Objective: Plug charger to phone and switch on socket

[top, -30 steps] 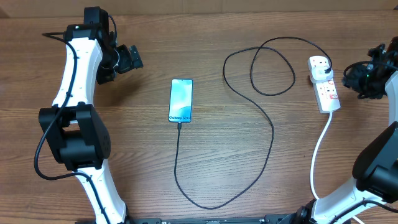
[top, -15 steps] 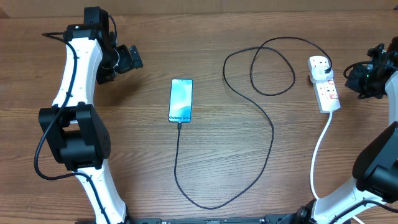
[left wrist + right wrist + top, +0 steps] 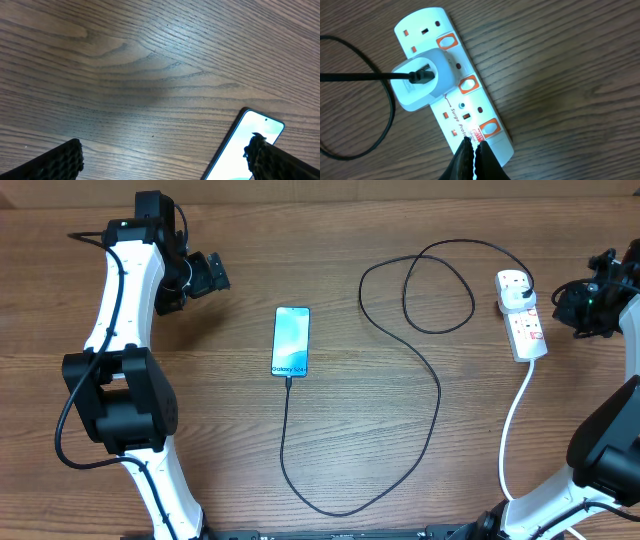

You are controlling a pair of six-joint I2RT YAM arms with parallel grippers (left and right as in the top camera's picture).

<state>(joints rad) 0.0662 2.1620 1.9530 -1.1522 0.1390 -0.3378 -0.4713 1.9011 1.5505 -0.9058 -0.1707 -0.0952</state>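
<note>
- Socket (image 3: pixel 454 107) looks light and apt to slide; its nearest switch (image 3: pixel 490 128) likely wants a firm poke from above, not a grab.
- Right claw (image 3: pixel 472 149) is clenched empty at that end; left claw (image 3: pixel 216 274) is released.

Soft, even light falls from above, and shadows on the table (image 3: pixel 220 400) are faint. In the left wrist view a dim shadow band crosses the wood and the phone (image 3: pixel 240 150) screen glares white. The socket (image 3: pixel 420 25) is sharp and bright; the right gripper (image 3: pixel 474 150), close to the lens, is blurred.
</note>
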